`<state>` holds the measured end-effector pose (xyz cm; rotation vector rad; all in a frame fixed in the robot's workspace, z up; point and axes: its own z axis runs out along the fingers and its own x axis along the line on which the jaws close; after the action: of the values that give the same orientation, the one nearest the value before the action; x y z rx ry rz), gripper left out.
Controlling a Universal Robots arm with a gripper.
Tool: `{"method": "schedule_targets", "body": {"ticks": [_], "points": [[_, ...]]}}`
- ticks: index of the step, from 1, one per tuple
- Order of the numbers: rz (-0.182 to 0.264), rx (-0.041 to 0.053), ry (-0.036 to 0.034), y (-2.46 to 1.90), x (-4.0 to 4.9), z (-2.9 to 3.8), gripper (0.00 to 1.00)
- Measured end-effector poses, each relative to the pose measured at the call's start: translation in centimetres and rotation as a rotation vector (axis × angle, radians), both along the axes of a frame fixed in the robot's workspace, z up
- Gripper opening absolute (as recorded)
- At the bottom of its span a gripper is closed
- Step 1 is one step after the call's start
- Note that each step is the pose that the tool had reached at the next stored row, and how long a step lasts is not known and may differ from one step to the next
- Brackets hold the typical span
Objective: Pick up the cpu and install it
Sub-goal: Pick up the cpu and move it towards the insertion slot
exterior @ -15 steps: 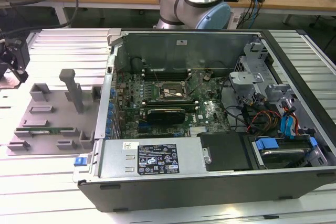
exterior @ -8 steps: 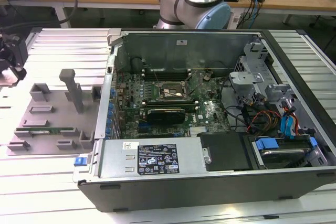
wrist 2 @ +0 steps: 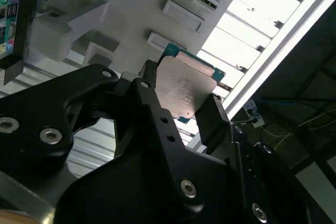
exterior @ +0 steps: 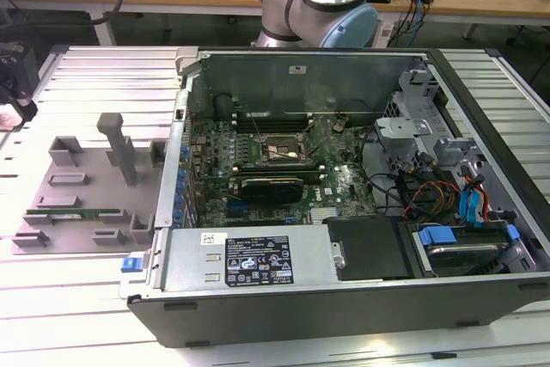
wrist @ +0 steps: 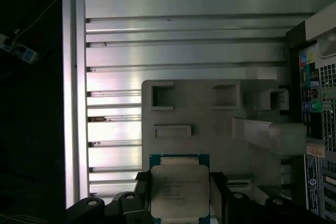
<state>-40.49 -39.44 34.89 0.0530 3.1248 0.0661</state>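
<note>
hand [wrist: 180, 183]: closed on the cpu [wrist: 180, 196] – fingers [wrist 2: 209, 116] press two opposite edges
where: cpu sits right between the fingertips, with the grey parts tray [wrist: 210, 129] just beyond on the ribbed worktop [wrist: 184, 24]
handling: probably light, stiff and thin, with a slick metal lid and likely a delicate underside
best hold: the bare edges – keep it flat
</note>
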Motion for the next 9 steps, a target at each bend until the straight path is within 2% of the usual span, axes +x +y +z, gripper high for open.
{"method": "schedule_targets", "body": {"ticks": [5, 9], "points": [[0.0, 0.0, 0.0001, 0.0, 0.0, 1.2, 0.54], [0.0, 0.0, 0.0001, 0.0, 0.0, 1.87, 0.54]]}}
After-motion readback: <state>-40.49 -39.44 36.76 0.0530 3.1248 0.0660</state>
